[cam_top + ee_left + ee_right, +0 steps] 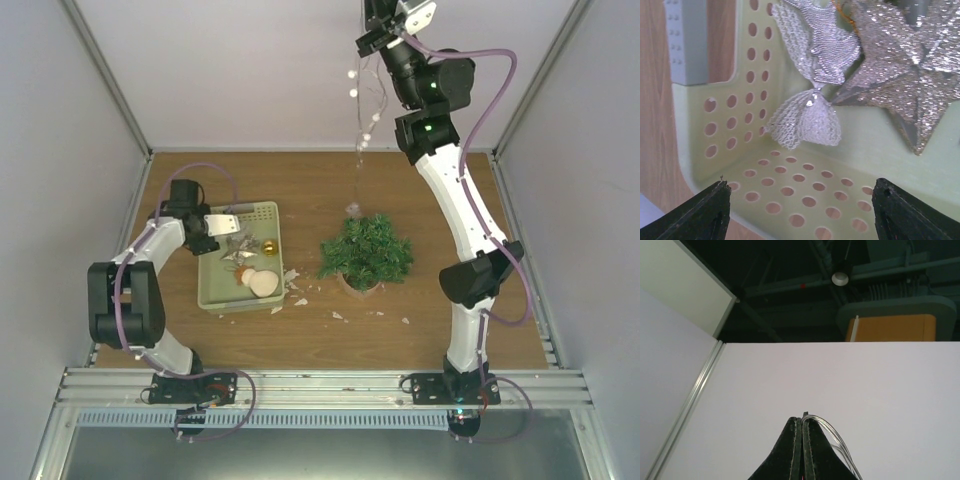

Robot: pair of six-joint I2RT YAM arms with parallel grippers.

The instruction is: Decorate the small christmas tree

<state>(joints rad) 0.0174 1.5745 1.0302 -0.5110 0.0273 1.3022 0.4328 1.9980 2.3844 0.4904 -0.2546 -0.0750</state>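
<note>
Wood-brown worktop carries everything. Closest to the arm bases, on the left, lies a pale green perforated tray. A cream round piece sits at its near end and a gold ball lies further in.

The left tool hangs low over the tray's far left part. Its jaws are spread and nothing is between them. Its own camera shows a silver mesh bow just ahead of the fingertips. The bow lies against a silver glitter star on the tray floor.

White scraps are scattered on the wood just right of the tray. Beyond them, near the middle of the worktop, the tree stands upright in its brownish pot, apart from the tray.

Farthest off, the right arm reaches high above the back edge. The right tool is clenched on a thin clear string dotted with white beads. The string dangles down towards the tree's far side. Whether its low end touches the branches cannot be told.
</note>
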